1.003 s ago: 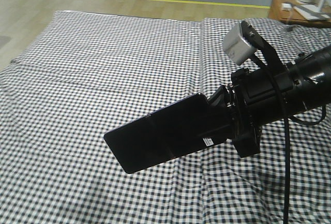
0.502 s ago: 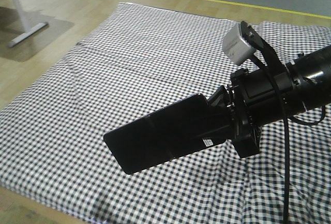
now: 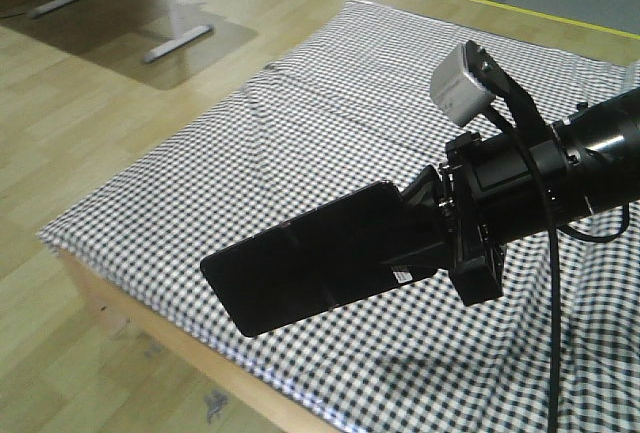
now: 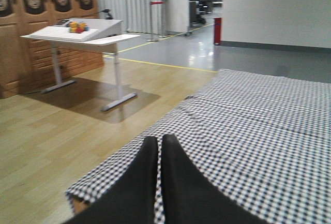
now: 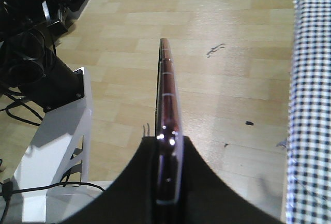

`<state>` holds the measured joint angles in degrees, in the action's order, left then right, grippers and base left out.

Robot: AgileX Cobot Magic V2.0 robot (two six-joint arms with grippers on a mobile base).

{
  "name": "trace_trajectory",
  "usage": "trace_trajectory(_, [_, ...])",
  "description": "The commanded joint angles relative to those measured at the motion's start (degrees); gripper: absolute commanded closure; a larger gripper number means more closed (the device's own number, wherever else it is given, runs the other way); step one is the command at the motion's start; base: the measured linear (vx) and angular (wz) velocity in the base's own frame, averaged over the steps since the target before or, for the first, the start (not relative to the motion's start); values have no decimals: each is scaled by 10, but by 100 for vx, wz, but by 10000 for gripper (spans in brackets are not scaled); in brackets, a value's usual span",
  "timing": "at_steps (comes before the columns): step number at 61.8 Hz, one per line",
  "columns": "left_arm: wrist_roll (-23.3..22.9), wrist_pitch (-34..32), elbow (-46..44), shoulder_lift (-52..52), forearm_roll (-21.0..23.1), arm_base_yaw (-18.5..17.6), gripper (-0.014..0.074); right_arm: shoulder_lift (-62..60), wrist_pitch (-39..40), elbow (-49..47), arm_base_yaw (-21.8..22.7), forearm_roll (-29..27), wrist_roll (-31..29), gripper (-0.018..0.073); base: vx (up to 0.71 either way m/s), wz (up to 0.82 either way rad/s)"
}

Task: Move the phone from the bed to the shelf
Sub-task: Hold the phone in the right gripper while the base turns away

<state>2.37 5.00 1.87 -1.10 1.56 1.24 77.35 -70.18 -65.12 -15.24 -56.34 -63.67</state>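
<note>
One second of turning has changed the whole backdrop while the load has not shifted. The flat glossy black rectangular phone (image 3: 305, 271) sits at the same spot in the front view as before, clamped at its right end by the black right gripper (image 3: 425, 243). The wide bed in black-and-white checked cloth with a brown wooden frame (image 3: 330, 103) has slid off to the right behind it. A second ago the cloth filled the view. Now the bed's near left corner shows, with pale wooden floor (image 3: 90, 153) to its left and grey metal desk legs (image 3: 175, 23) at the far left. I judge that the base is swinging left, away from the bed, so the pick-up is done and the carry is under way. The light wooden shelf shows in none of the views, so how much of the carry remains cannot be told.

The phone hangs in the air above the cloth, with no contact. Its long body sticks out to the left of the jaws, and its free end is lower in the front view. From the right wrist it stands edge-on, pinkish rim up, running straight away from the two black fingers pressed on its faces, with floor below and the bed's edge at the right. The left gripper (image 4: 158, 149) carries nothing, its fingers closed together, and points past the bed's corner toward a white desk (image 4: 77, 32) and brown wooden cabinets (image 4: 31, 22)
</note>
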Motion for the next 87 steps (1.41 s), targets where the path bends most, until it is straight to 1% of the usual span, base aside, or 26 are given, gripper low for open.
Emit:
trace_trajectory(1, [-5,-41,-14,-4,6,-3,595,-19,-36,-13,0,-41,-2,561,-12,45])
trace_trajectory(38, [-5,-41,-14,-4,6,-3,595,-19,-36,-13,0,-41,-2,561,-13,52])
trace_trajectory(87, [-5,-41,-14,-4,6,-3,595,-19,-36,-13,0,-41,-2,561,-16,63])
